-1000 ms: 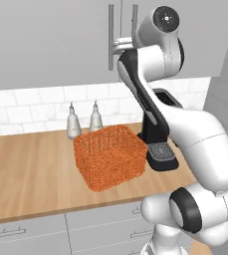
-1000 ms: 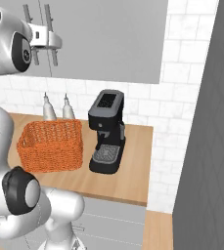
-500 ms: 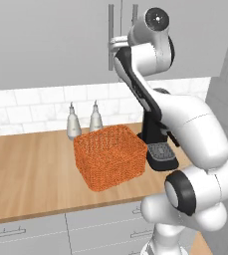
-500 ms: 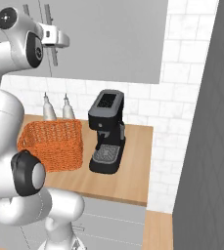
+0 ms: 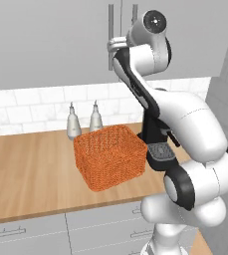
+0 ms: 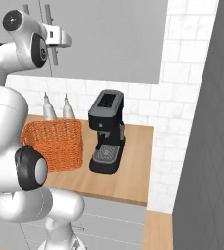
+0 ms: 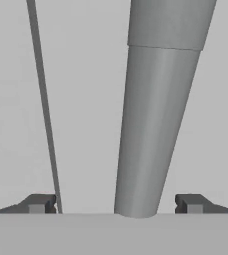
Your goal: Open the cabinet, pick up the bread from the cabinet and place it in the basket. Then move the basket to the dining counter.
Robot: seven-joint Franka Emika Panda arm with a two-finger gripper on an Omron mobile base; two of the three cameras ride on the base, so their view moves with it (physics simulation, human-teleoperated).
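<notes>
The light grey cabinet hangs above the worktop with both doors shut. My gripper is raised to its long vertical bar handles. In the hand view one bar handle runs straight between my two fingertips, which stand wide apart and clear of it; the gripper is open. The orange woven basket sits on the wooden worktop below, also seen as the basket from the right base. The bread is hidden.
A black coffee machine stands just right of the basket. Two grey bottles stand behind the basket against the white tiles. Grey drawers run below the worktop. A grey wall closes the right side.
The arm has reached further in, carrying the hand a little left and closer to the cabinet doors at the handles. Basket and coffee machine have not moved.
</notes>
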